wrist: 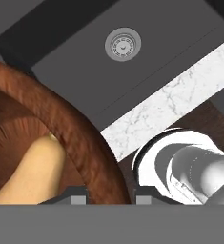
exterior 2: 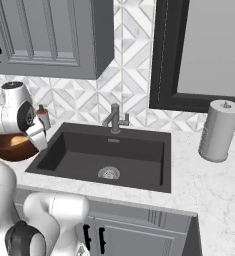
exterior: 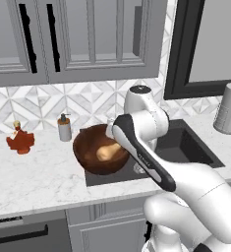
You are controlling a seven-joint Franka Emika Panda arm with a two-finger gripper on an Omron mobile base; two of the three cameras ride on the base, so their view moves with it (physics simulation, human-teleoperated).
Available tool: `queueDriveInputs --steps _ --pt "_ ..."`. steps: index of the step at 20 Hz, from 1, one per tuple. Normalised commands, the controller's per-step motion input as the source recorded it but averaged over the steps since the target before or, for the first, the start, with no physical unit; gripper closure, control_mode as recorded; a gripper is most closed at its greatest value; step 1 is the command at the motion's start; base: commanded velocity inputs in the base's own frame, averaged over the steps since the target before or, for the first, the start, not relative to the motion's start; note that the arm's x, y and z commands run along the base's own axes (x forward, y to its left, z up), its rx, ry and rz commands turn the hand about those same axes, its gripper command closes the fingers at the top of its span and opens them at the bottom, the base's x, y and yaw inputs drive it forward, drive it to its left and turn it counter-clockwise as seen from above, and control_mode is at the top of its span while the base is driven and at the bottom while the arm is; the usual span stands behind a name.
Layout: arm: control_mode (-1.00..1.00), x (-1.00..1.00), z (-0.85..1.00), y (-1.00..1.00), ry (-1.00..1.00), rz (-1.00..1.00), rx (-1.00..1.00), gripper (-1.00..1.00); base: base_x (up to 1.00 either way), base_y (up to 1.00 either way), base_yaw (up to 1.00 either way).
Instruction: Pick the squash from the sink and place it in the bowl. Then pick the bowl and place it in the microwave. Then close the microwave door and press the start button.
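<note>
The dark reddish-brown wooden bowl point(exterior: 90, 152) hangs tilted over the counter at the left edge of the sink point(exterior: 190, 147). The tan squash point(exterior: 107, 151) lies inside it, seen close up as a pale neck point(wrist: 35, 171) in the hand view. My gripper point(wrist: 111, 196) is shut on the bowl's rim point(wrist: 92, 157), one finger inside and one outside. From the right, the bowl point(exterior 2: 9, 146) peeks out behind my wrist. The dark basin point(exterior 2: 109, 152) holds only its round drain point(exterior 2: 109, 173). The microwave and its door are out of view.
A reddish maple-leaf-shaped syrup bottle point(exterior: 20, 140) and a soap dispenser point(exterior: 64, 128) stand on the marble counter left of the bowl. The grey faucet point(exterior 2: 114, 118) rises behind the basin. A paper towel roll point(exterior 2: 218, 131) stands at the right. Grey wall cabinets point(exterior: 77, 39) hang overhead.
</note>
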Motion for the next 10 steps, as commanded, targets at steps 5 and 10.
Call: queueDriveInputs --steps 5,10 --pt "-1.00 -0.29 0.32 -0.59 0.03 -0.08 0.04 1.00 0.00 0.00 0.00" --pt "-1.00 -0.15 0.20 -0.32 -0.03 -0.02 0.02 1.00 0.00 0.00 0.00"
